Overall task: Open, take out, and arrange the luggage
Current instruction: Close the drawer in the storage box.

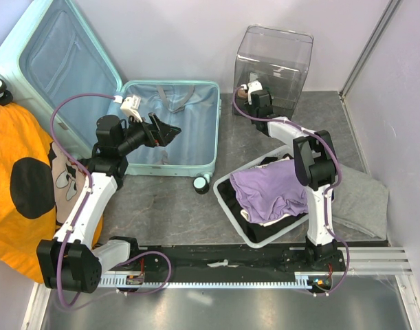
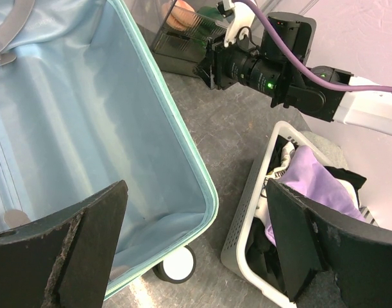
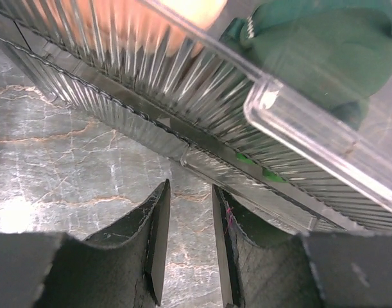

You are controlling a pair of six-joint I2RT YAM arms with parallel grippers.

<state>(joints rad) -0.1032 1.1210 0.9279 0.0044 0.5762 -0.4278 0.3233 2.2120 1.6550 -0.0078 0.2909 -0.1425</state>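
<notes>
The mint luggage lies open on the grey floor, its lid [image 1: 65,62] leaning up at the back left. Its base shell [image 1: 189,110] is lined in pale blue fabric and grey straps show inside it. My left gripper [image 1: 172,133] hovers over the base, jaws open wide and holding nothing. In the left wrist view this gripper [image 2: 196,218] spans the luggage rim [image 2: 183,147] above a wheel [image 2: 176,264]. My right gripper [image 1: 245,93] is low at the foot of the clear box [image 1: 273,62]. In its own view the right gripper [image 3: 190,192] shows a narrow gap with only floor between the jaws.
A white mesh basket [image 1: 227,192] of clothes, a purple garment [image 1: 268,189] on top, stands right of the luggage. An orange printed cloth [image 1: 17,185] lies far left and a grey cloth [image 1: 364,199] far right. The ribbed clear box [image 3: 183,83] holds a green thing [image 3: 324,45].
</notes>
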